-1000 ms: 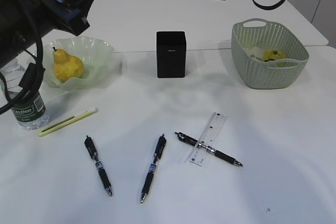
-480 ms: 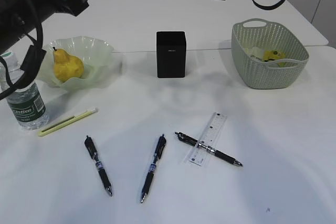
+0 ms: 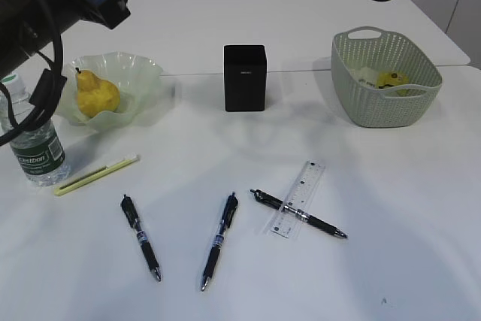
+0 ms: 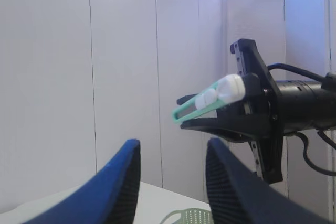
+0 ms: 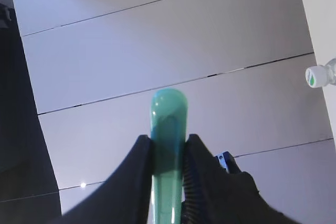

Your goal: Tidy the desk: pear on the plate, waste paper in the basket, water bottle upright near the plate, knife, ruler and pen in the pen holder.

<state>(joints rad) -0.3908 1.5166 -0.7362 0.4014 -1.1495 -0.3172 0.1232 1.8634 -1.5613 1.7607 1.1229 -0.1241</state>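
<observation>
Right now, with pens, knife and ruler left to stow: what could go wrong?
1. The ruler lies across one pen; lifting either may drag or flick the other.
2. The water bottle stands right by the left arm's cable; a swing down could topple it.
3. The right pincer is closed on a green tool, so it probably cannot take a pen cleanly.

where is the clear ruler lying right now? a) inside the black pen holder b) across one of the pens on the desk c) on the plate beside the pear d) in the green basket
b: the ruler lies flat on the desk, crossing over the rightmost pen.
</observation>
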